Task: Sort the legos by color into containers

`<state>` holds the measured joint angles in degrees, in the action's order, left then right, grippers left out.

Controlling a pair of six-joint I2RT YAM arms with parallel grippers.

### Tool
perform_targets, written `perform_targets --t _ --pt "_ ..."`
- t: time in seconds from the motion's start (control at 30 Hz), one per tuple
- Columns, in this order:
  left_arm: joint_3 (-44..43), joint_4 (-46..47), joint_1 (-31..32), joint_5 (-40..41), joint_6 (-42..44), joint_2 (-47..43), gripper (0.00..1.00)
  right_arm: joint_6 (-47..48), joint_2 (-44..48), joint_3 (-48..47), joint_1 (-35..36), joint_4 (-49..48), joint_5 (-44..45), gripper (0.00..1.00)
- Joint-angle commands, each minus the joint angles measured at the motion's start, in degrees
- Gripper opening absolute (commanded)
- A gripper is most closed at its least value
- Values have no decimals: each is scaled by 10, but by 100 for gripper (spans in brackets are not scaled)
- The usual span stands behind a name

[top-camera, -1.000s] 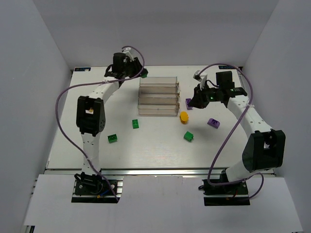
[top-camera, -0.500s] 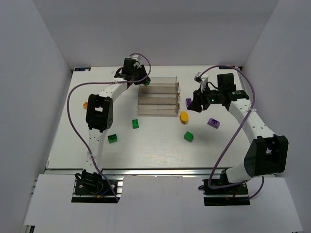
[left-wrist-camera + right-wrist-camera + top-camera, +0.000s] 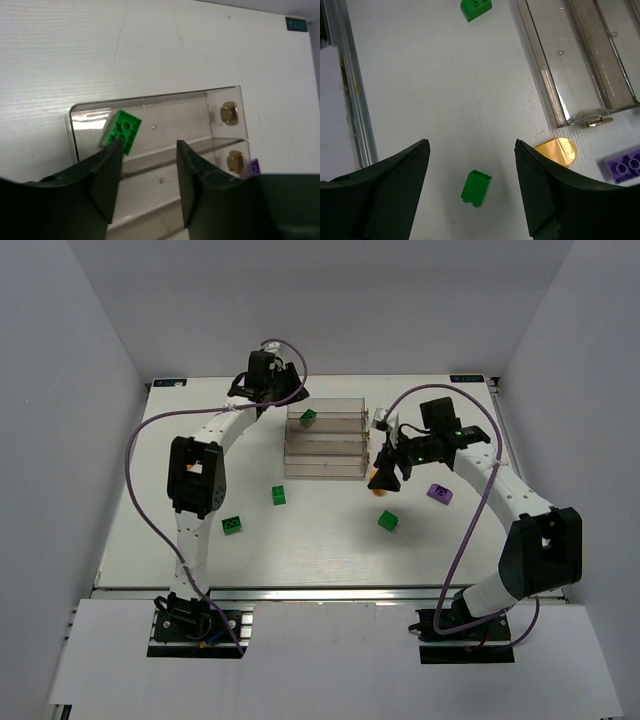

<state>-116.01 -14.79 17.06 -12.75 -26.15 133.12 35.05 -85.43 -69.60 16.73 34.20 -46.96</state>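
Three clear containers form one block at the table's middle back. A green brick lies in the farthest bin, and it also shows in the left wrist view. My left gripper is open and empty just above that bin's left end. My right gripper is open and empty, right of the block's near end. In the right wrist view a green brick lies on the table between its fingers, with an orange-yellow brick by the right finger.
Loose on the table are green bricks and a purple brick. Another purple brick lies beside the block's right end. The table's metal front rail shows in the right wrist view.
My left gripper carried a green brick over the farthest bin and opened; the brick now lies in it. My right gripper moved left and nearer, over the orange-yellow brick.
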Motion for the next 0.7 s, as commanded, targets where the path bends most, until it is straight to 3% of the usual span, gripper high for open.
perform_targets --t 0.0,0.07,0.1,0.13,0.2,0.27,0.3,0.37,0.43,0.67 --pt "71 14 -6 -10 -14 -141 52 80 -20 -11 20 32 15 74" --pt "178 25 -6 -3 -21 -227 42 103 -27 0 32 50 25 75" --pt "216 28 -6 4 -21 -258 31 119 -26 5 36 52 38 75" --pt "290 31 -6 22 -21 -322 27 122 -24 17 45 51 47 75" --pt "358 37 -6 33 -23 -386 25 119 -22 25 69 46 103 75" --pt "429 8 -6 61 -22 -468 35 75 -24 33 83 33 188 74" --pt "447 -7 -6 71 -22 -490 52 62 -27 35 86 33 210 74" --pt "501 -42 -6 93 -23 -557 63 33 -29 45 90 39 264 75" --pt "538 -66 -6 102 -28 -600 69 23 -25 53 91 47 278 78" --pt "670 -117 -6 116 -78 -746 72 -5 -10 68 109 44 256 85"
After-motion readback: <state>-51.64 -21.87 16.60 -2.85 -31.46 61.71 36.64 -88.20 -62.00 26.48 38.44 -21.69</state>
